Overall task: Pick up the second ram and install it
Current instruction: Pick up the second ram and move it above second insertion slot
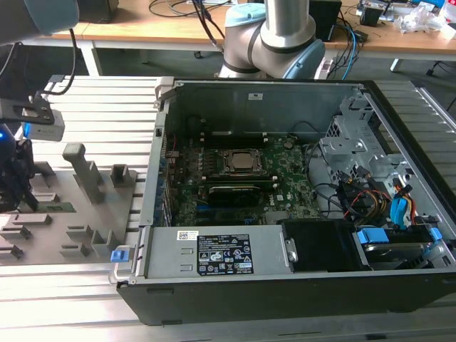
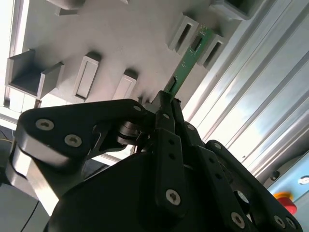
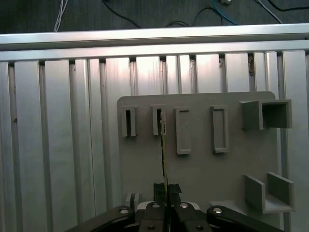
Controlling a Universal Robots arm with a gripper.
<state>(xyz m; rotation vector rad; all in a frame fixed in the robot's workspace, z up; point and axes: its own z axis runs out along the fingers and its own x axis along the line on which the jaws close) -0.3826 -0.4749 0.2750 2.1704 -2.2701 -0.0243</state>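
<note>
The second ram [image 2: 189, 57] is a narrow green stick held on edge just above the grey holder plate [image 2: 120, 43], its far end between two slotted blocks. My gripper [image 2: 168, 99] is shut on its near end. In the first wrist view the ram [image 3: 163, 145] shows edge-on as a thin line running from a slotted block to my gripper [image 3: 166, 189], with a finger on either side of it. In the exterior view my gripper [image 1: 25, 199] hangs low over the holder plate [image 1: 85, 214] at that view's left, beside the open computer case [image 1: 285, 285].
The case lies open with the motherboard [image 1: 242, 182] and CPU socket [image 1: 242, 162] exposed, and cables and drive bays [image 1: 385, 206] toward the exterior view's right. Tall grey blocks [image 1: 84, 171] stand on the holder plate. Ribbed aluminium table [image 3: 58, 145] surrounds it.
</note>
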